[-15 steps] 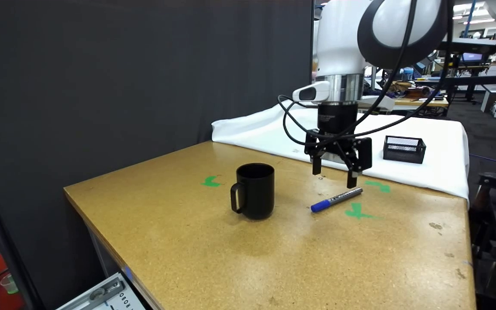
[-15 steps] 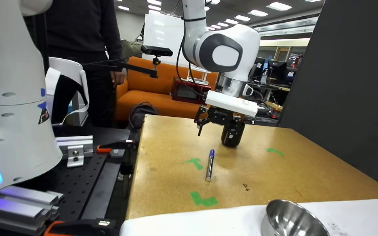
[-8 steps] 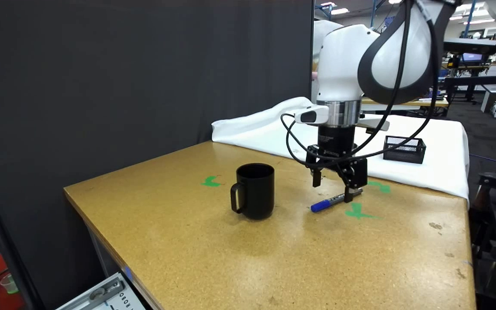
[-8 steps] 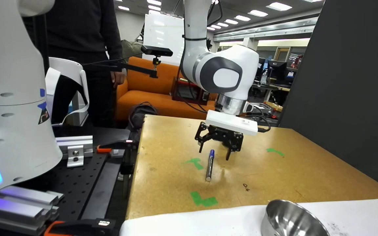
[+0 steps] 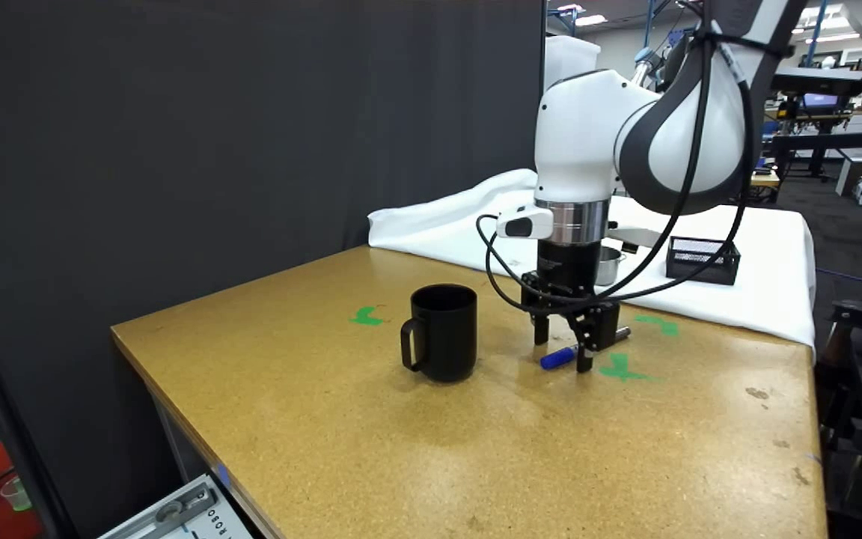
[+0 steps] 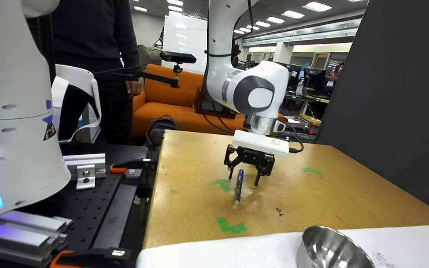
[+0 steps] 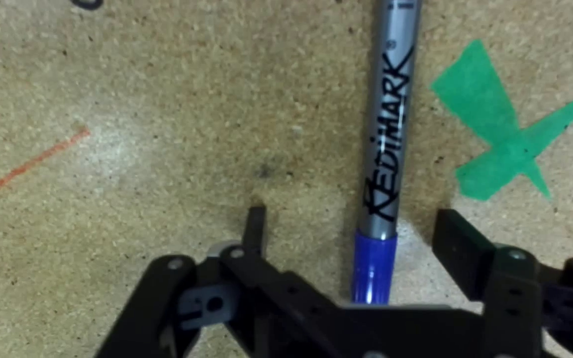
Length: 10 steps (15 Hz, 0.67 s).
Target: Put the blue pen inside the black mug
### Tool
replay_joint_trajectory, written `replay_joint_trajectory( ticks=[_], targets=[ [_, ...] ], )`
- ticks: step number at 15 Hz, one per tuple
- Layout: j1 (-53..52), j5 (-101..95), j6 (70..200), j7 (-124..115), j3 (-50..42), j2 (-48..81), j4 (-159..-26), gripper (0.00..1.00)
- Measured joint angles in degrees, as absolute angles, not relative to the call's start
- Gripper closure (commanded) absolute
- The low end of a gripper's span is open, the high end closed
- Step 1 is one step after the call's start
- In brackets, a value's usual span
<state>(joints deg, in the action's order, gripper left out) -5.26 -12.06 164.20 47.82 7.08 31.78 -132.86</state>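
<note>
The blue pen, a marker with a blue cap and a grey barrel, lies flat on the tabletop in both exterior views (image 5: 557, 358) (image 6: 238, 190) and in the wrist view (image 7: 386, 149). My gripper (image 5: 563, 354) is open and points down, low over the table. Its fingers stand on either side of the pen near the cap, apart from it, in the wrist view (image 7: 351, 216) and in an exterior view (image 6: 244, 181). The pen sits closer to the right finger in the wrist view. The black mug (image 5: 447, 337) stands upright beside the gripper, handle outward; the gripper hides it in an exterior view.
Green tape marks (image 5: 620, 367) lie on the wooden table (image 5: 401, 449). A white cloth (image 5: 768, 262) bears a black mesh box (image 5: 702, 260) and a metal bowl (image 6: 330, 249). A dark curtain (image 5: 251, 150) borders the table.
My open gripper has come down and moved from above the table to around the pen. The pen and the mug have not visibly moved.
</note>
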Motion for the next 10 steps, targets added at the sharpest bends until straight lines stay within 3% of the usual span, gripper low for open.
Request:
replay_joint_trajectory(
  ticks=[7, 8, 10],
  targets=[
    [-4.9, -13.0, 164.2, 44.9, 7.2, 31.4, -131.9, 0.95],
    [-4.9, -13.0, 164.0, 44.8, 7.3, 31.4, -131.8, 0.99],
    [-4.0, -12.9, 163.4, 44.8, 8.2, 31.5, -131.5, 0.95]
  ],
)
